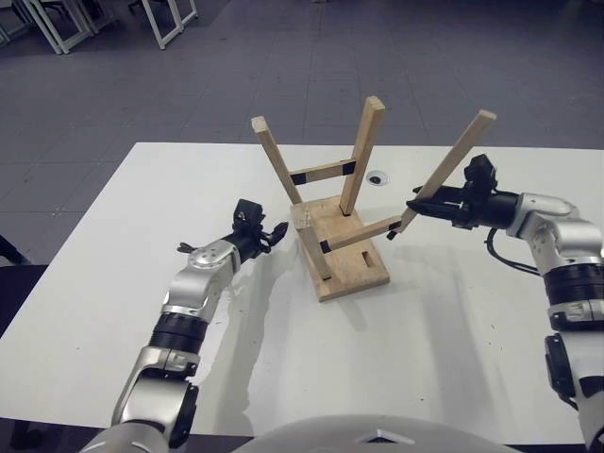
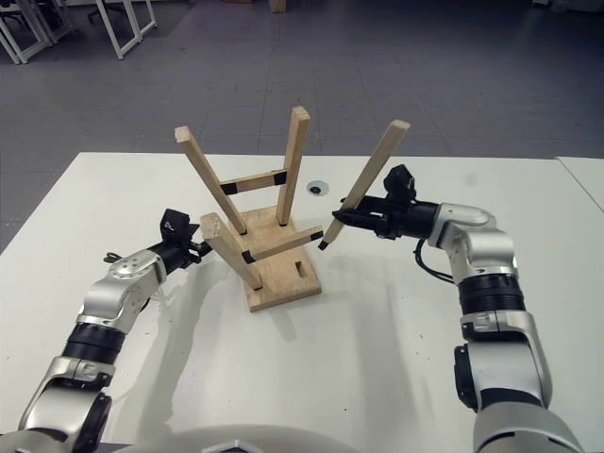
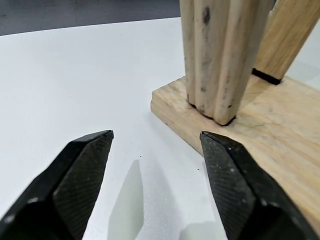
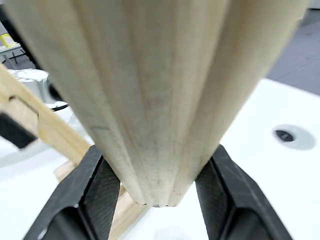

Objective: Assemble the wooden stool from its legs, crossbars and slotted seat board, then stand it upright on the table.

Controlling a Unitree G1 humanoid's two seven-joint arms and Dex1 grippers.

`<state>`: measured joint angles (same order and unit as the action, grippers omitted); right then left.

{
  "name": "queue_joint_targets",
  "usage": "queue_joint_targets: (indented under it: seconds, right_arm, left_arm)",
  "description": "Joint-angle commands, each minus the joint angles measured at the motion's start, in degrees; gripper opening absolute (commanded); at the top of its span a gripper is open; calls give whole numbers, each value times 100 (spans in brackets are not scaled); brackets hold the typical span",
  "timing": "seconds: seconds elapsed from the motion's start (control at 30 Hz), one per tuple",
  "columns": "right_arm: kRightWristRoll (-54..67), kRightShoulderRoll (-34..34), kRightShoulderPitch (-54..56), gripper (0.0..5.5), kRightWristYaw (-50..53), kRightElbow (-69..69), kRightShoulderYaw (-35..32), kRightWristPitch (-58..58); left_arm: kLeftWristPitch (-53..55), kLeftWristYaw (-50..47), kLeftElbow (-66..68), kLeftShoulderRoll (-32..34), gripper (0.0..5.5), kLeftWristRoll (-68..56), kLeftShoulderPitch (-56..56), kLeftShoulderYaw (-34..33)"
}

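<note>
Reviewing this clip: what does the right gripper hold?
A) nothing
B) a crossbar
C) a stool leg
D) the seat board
C: the right gripper is shut on a tilted leg, whose lower end hangs beside the board, where three other legs already stand.
</note>
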<state>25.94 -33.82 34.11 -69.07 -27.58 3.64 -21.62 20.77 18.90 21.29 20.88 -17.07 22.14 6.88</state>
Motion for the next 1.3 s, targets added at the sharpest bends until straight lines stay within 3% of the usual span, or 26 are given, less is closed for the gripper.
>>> queue_joint_targets:
  seconds: [0.03, 0.23, 0.5, 0.6, 0.83, 1.03, 1.17, 1.3]
  right_arm:
    - [-136, -79, -414, 204, -237, 500, 123, -51]
    - [284, -212, -1259, 204, -507, 2025, 165, -797]
    - [959, -88, -1814, 204, -25, 3805, 40, -1688]
    - [992, -29, -1331, 204, 131, 3550, -157, -1575]
    - [169, 538, -493, 204, -160, 1482, 377, -391]
    - [-406, 811, -462, 204, -458, 254, 646, 508]
    - [-978, 574, -706, 203, -767, 104, 1011, 1362]
    - [-1020, 294, -1064, 202, -822, 917, 1160, 1429]
  left_arm:
    - [-417, 200, 1008, -208, 321, 430, 464, 51]
    - [-840, 443, 1651, -481, 321, 663, 834, -109]
    - [-877, 809, 1655, -540, 321, 696, 808, -292]
    - [-858, 832, 1603, -550, 321, 709, 803, -353]
    - [-675, 959, 1124, -470, 321, 711, 559, -412]
    - [-551, 1038, 961, -491, 321, 745, 525, -410]
    - [-501, 1066, 867, -464, 321, 764, 479, -455]
    - [-472, 1047, 771, -493, 321, 784, 427, -471]
